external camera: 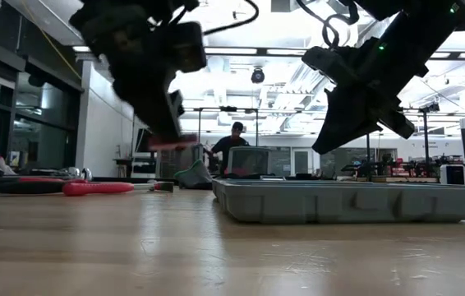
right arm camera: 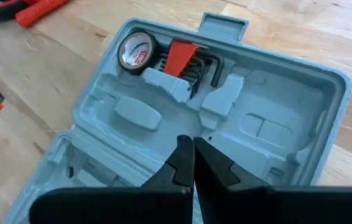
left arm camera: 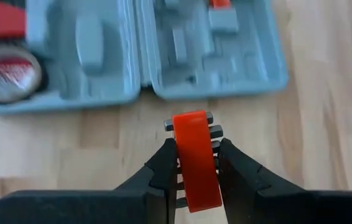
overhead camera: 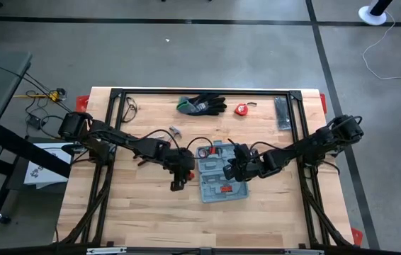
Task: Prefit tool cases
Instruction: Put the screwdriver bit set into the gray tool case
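The grey-blue tool case [overhead camera: 218, 176] lies open on the table, both halves flat, its moulded recesses facing up [right arm camera: 226, 118]. A tape roll [right arm camera: 138, 53] and a red holder of dark hex keys [right arm camera: 185, 62] sit in one half. My left gripper [left arm camera: 194, 168] hovers over bare wood just beside the case's near-left edge [overhead camera: 179, 178], shut on a red holder with grey metal pieces. My right gripper [right arm camera: 193, 158] is shut, holds nothing, and hangs above the case [external camera: 356, 115] without touching it. My left gripper pinches the red holder [left arm camera: 194, 155] between its two fingers, one on each long side, pointing down from above. Grey metal ends [left arm camera: 212, 130] stick out past the fingers. The holder hangs below the fingertips [external camera: 171, 141], lifted clear of the table.
Red-handled pliers [external camera: 93, 187] lie on the wood left of the case. Black-and-green gloves [overhead camera: 202, 105], a red tape measure [overhead camera: 241, 109] and a dark flat bar [overhead camera: 282, 113] lie along the far edge. A person [external camera: 234, 144] stands in the room behind. Bare wood shows near the front edge.
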Controlling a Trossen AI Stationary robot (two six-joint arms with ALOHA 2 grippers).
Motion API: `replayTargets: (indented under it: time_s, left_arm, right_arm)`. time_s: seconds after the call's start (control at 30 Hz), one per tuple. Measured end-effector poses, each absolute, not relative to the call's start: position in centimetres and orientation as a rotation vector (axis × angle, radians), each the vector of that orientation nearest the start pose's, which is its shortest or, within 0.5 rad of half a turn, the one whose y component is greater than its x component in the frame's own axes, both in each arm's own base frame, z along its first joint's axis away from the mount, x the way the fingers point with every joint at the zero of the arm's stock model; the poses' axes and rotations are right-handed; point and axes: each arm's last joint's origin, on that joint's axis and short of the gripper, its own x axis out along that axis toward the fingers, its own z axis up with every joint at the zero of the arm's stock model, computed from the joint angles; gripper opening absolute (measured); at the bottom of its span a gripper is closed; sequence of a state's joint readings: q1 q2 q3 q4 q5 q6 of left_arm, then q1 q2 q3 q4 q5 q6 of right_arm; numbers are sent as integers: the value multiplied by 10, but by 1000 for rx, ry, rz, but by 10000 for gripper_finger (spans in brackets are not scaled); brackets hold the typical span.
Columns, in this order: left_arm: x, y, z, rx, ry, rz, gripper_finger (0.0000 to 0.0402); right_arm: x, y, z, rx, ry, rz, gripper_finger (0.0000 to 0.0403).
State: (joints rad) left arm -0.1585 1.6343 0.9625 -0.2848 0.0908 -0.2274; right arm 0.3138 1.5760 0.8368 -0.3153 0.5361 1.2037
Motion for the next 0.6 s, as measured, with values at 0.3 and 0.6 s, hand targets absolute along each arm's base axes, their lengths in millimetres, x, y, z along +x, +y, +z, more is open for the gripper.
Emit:
replayTargets:
  time_s: [0.3,0.6]
  left_arm:
    - [334,-57,195,-199,886,-57,73]
    - [356,-86,180,-332,828,-60,73]
  right_arm:
    - [269,67,189,603,700,-656,0]
    - [254,57,196,517,834,-642,0]
